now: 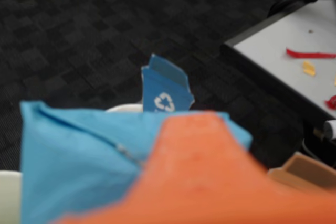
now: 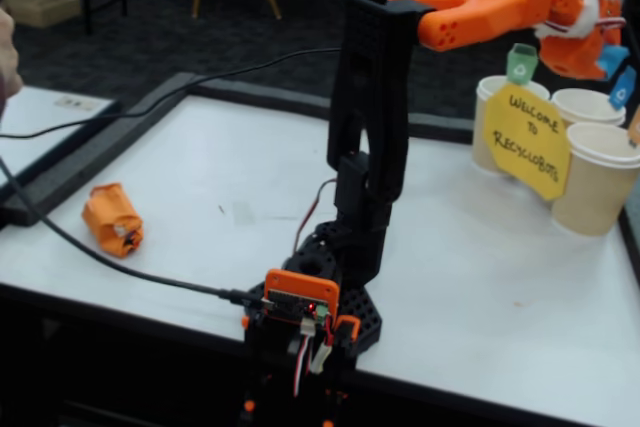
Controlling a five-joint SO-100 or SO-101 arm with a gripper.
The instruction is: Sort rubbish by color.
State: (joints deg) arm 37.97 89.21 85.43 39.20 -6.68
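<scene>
- The gripper (image 2: 598, 45) hangs above the paper cups (image 2: 583, 107), its jaws closed on the light blue wad (image 1: 79, 166).
- That wad looks light, soft and crushable; its taped middle seems the surest hold.
- The orange wad (image 2: 113, 219) lies on the table (image 2: 480, 297), well apart.
- A blue tag (image 1: 165, 90) bears a recycling symbol; the yellow sign (image 2: 527, 139) reads "Welcome to Recyclobots".
</scene>
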